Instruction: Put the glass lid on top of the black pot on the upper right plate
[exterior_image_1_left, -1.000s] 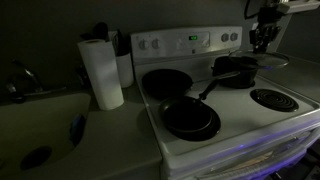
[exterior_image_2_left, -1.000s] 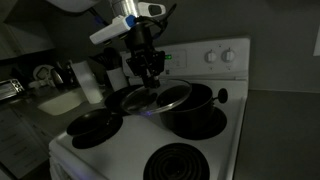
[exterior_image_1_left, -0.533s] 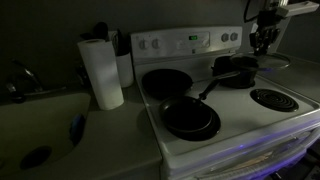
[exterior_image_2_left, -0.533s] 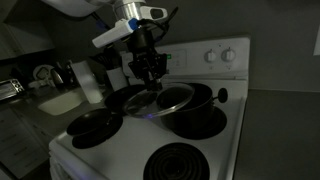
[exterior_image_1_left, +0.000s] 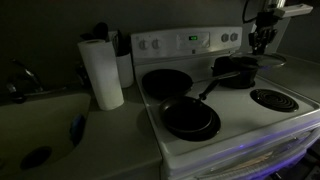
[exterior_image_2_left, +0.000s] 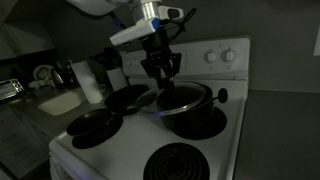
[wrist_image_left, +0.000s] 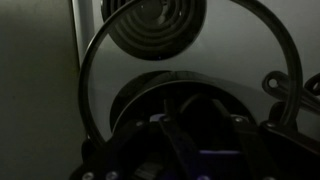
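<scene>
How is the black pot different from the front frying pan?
The pot is deep with straight sides; the front frying pan is wide and shallow. The pot sits at the back, the pan at the front. The gripper holds a glass lid over the pot; the pan is uncovered. Both are black.

Left of the black pot (exterior_image_2_left: 200, 122) I'm hemmed in by two frying pans (exterior_image_2_left: 97, 126), and the control panel (exterior_image_2_left: 225, 55) walls off the far side. The near side, over the coil burner (exterior_image_2_left: 185, 160), is open.
</scene>
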